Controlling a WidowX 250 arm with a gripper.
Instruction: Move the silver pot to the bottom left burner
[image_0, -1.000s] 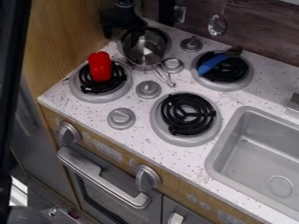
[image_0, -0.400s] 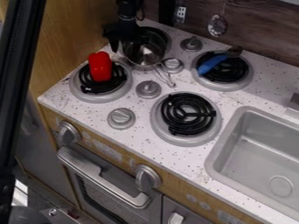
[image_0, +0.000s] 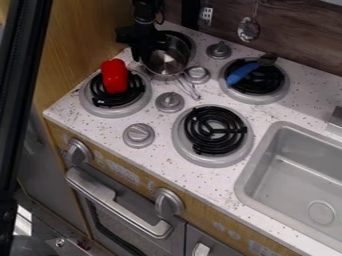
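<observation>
At the upper left, the black gripper (image_0: 145, 46) hangs down at the left rim of the silver pot (image_0: 167, 61), overlapping part of it. The pot stands upright on the back left burner, its wire handle pointing toward the lower right. In front of it and to the left is the bottom left burner (image_0: 100, 99), a black coil in a grey ring. A red object (image_0: 114, 76) stands on that coil. How the gripper meets the pot's rim is hard to make out.
A blue utensil (image_0: 241, 73) lies over the back right burner (image_0: 256, 88). The front right burner (image_0: 214, 130) has a bare coil. Grey knobs (image_0: 169, 102) rise between the burners. A sink (image_0: 294, 175) lies at right, and a wood wall (image_0: 75, 47) borders the left.
Since the first frame, the arm and gripper have moved slightly lower. The pot and the red object have kept their places.
</observation>
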